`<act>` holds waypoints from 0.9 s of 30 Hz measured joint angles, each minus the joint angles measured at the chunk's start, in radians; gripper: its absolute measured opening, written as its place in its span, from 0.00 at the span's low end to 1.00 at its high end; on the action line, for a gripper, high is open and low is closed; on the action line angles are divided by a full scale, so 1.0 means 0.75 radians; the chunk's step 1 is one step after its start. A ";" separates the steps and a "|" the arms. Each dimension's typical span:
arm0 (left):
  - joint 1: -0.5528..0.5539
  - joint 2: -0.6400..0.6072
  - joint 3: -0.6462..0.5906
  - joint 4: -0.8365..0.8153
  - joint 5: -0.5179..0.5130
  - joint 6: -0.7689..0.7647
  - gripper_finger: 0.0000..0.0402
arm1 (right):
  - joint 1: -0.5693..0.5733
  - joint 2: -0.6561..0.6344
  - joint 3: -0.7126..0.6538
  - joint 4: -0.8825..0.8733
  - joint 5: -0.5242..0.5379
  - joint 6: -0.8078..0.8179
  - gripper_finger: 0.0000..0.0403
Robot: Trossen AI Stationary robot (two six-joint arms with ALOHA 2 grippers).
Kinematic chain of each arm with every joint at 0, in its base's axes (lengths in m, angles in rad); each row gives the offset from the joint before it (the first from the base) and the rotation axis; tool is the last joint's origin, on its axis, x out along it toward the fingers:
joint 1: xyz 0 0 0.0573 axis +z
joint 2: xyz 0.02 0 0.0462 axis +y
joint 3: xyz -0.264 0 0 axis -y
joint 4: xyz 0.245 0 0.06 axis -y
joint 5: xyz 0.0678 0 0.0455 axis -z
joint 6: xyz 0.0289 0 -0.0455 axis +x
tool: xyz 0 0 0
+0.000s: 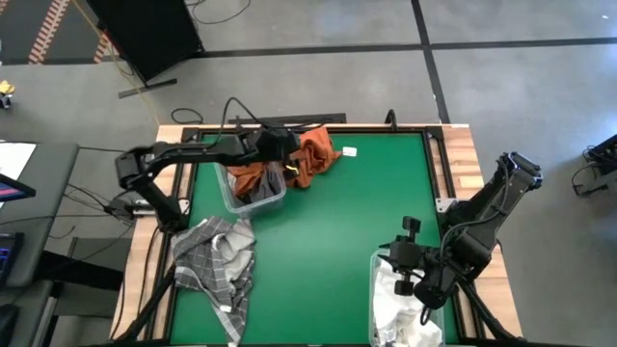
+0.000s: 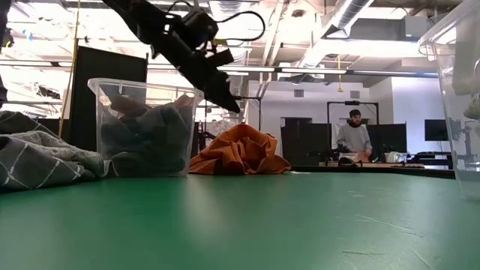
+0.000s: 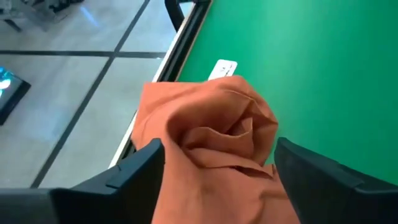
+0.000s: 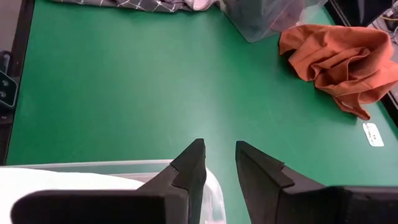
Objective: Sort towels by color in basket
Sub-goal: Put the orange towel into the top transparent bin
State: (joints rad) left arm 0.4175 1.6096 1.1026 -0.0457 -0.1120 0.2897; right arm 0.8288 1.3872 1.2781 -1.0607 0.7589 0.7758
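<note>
A rust-orange towel (image 1: 315,157) lies in a crumpled heap (image 2: 240,150) on the green table near its far edge, just right of a clear bin (image 1: 228,193). My left gripper (image 3: 217,149) hangs open over this heap, one finger to each side, its tips (image 2: 231,103) above the cloth. The bin holds dark grey cloth (image 2: 142,139) and some orange cloth (image 1: 249,177). A grey plaid towel (image 1: 217,260) sprawls on the table at near left. My right gripper (image 4: 219,149) hovers over a second clear bin (image 1: 376,275) with white towels (image 1: 400,308), its fingers a little apart and holding nothing.
A small white tag (image 1: 349,151) lies on the table beside the orange heap. The table's middle (image 1: 337,222) is bare green mat. A wooden border (image 1: 463,154) runs along the right edge. A person (image 2: 354,139) stands far back in the room.
</note>
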 joint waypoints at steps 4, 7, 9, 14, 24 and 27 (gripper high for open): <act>-0.004 0.092 0.087 -0.060 -0.002 0.017 0.77 | 0.000 0.000 0.001 -0.001 0.004 -0.003 0.30; -0.004 0.183 0.203 -0.172 -0.018 0.018 0.77 | 0.000 0.000 0.001 -0.001 0.015 -0.003 0.30; -0.004 0.244 0.287 -0.227 -0.031 0.021 0.77 | 0.000 0.000 0.001 -0.001 0.032 -0.003 0.30; -0.004 0.409 0.537 -0.431 -0.091 0.060 0.77 | 0.000 0.000 0.001 -0.001 0.038 0.001 0.30; 0.050 0.809 0.991 -0.874 -0.063 0.028 0.77 | 0.000 0.001 0.001 -0.005 0.038 0.001 0.30; 0.061 0.909 1.075 -0.980 0.003 0.018 0.77 | 0.000 0.001 0.001 -0.006 0.038 0.001 0.30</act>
State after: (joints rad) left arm 0.4631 2.2911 1.9089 -0.7804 -0.1095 0.3029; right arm 0.8288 1.3876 1.2785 -1.0653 0.7876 0.7761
